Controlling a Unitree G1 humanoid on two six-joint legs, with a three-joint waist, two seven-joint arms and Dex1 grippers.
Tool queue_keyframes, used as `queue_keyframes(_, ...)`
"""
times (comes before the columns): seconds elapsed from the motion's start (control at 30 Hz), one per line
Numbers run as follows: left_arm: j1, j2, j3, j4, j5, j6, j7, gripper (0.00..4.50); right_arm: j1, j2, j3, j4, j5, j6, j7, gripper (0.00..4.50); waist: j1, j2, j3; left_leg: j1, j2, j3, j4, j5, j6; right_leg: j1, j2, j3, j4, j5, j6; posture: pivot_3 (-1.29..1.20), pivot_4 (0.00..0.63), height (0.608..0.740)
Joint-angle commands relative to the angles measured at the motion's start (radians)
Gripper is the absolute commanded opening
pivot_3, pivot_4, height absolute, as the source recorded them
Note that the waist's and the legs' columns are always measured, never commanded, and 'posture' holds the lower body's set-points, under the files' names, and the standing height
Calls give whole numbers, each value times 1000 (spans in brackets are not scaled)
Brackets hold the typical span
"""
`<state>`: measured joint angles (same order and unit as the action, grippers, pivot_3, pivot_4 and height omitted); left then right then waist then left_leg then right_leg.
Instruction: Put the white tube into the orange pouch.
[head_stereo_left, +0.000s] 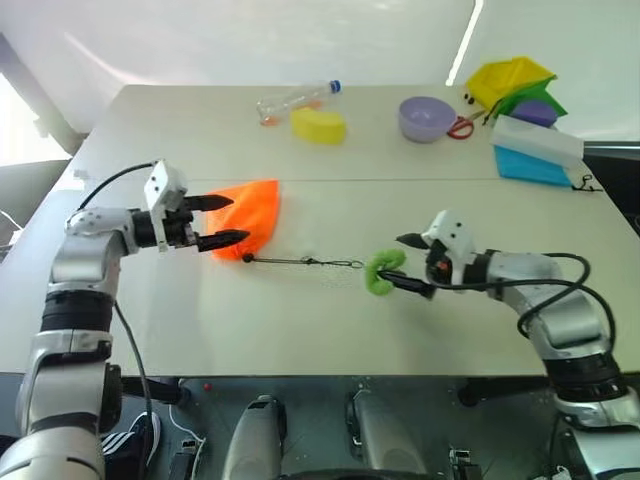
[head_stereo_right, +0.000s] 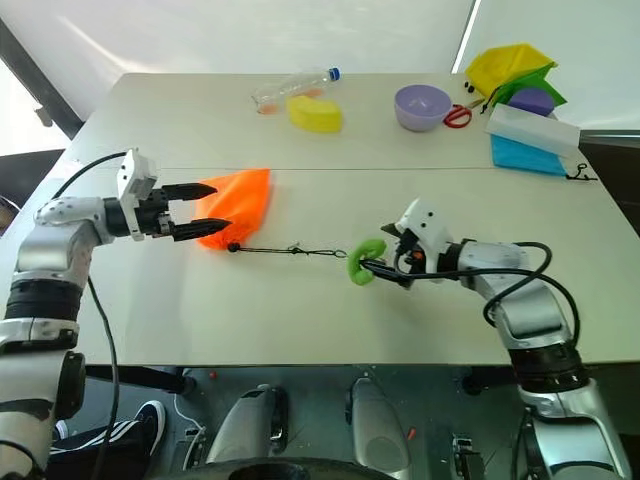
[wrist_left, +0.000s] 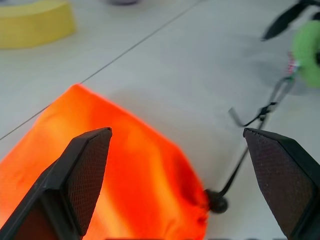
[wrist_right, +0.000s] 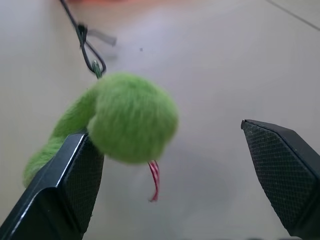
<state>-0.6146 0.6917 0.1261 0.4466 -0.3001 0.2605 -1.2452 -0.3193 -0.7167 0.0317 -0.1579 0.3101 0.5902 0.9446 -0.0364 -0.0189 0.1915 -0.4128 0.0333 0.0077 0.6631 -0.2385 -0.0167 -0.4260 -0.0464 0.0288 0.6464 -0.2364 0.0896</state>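
A pale table seen from above the robot's arms. The orange pouch (head_stereo_left: 249, 217) lies flat at about 9 o'clock of centre, neck drawn shut, its dark cord (head_stereo_left: 305, 262) running toward 3 o'clock to a fuzzy green ring (head_stereo_left: 381, 272). The white tube isn't visible on the tabletop; my guess is it's already inside the pouch, so the task looks at or near its end w/ the drawstring closed.

Left gripper (head_stereo_left: 221, 221) hovers at the pouch's 9 o'clock edge, jaws spread wide, holding nothing; in the wrist view its fingertips (wrist_left: 86, 170) straddle the fabric, contact unclear. Right gripper (head_stereo_left: 410, 264) sits just beside the green ring at its 3 o'clock, jaws also wide apart, nothing clamped; one fingertip (wrist_right: 80, 170) is right against the ring.

Next move, as I judge it: pull both arms clear w/o snagging cord or ring.
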Motion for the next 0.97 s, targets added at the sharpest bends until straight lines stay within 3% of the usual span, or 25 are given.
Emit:
queue_keyframes(0.03, 48, 7, 46, -101, -44, 24, 47, 4500, -19, -11, -17, -36, 51, 36, 29, 4437, 1, 0, 0, 0, 0, 0, 0, 0, 0, 0, 0, 0, 0, 0, 0, 0, 150, 740)
queue_keyframes(0.13, 73, -16, 52, -159, -67, 42, 85, 4500, -91, 72, 62, 10, -43, -17, -75, 4437, -5, -1, 0, 0, 0, 0, 0, 0, 0, 0, 0, 0, 0, 0, 0, 0, 150, 740)
queue_keyframes(0.27, 87, -9, 64, -189, -92, 68, 101, 4500, -115, 115, 10, -28, 50, 59, -59, 4437, -4, -1, 0, 1, 1, -1, 0, 0, 0, 0, 2, 0, 1, 1, -3, 0, 150, 740)
queue_keyframes(0.5, 157, 47, 158, -189, -111, 54, 176, 4500, 2, 6, -153, -128, 171, 12, 36, 4437, 20, -1, 0, -1, 0, 1, -1, 0, 0, 0, -1, 1, -3, 0, -1, 0, 150, 740)
queue_keyframes(0.73, 310, 69, 266, -156, -112, -11, 258, 4500, 228, 57, -182, -350, 213, -46, -18, 4437, 19, -1, 0, 1, 2, 1, -2, 0, 0, 0, 0, 0, -3, -2, -5, 0, 150, 740)
queue_keyframes(0.97, 368, 77, 313, -78, -105, -85, 287, 4500, 303, 52, -168, -305, 132, -188, -27, 4437, 23, -1, 0, 2, 5, 5, -2, -1, -1, 1, -6, -1, -6, -1, -7, 0, 150, 740)
